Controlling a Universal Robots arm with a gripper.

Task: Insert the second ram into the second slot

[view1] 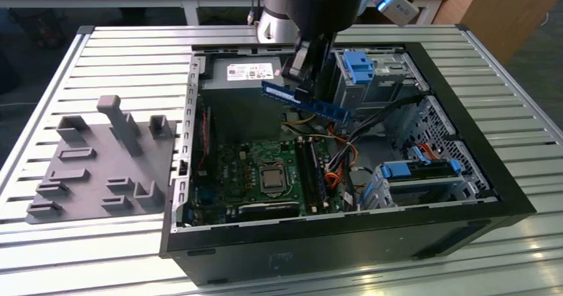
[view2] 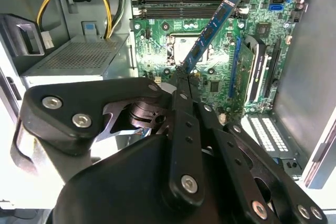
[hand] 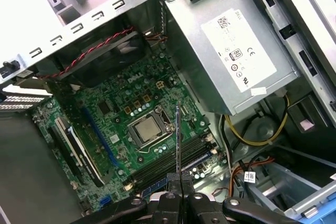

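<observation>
My gripper (view1: pixel 297 78) hangs over the open computer case (view1: pixel 492 171), shut on the middle of the second ram (view1: pixel 304 99), a thin blue stick with dark chips. In the exterior view the stick slopes down towards that view's right, above the motherboard (view1: pixel 237 171). The second wrist view has the ram (view2: pixel 212 30) reaching out from the gripper (view2: pixel 182 74) over the board. Edge-on in the first wrist view, the ram (hand: pixel 178 140) rises from the gripper (hand: pixel 178 178) over the long memory slots (hand: pixel 168 165). I cannot tell which slot is the second one.
A grey power supply (view1: pixel 242 75) fills the case's far corner, and drive bays with blue clips (view1: pixel 360 65) stand on the exterior view's right. Loose cables (view1: pixel 339 151) run beside the memory slots (view1: pixel 310 171). A grey holder block (view1: pixel 105 157) lies on the slatted table.
</observation>
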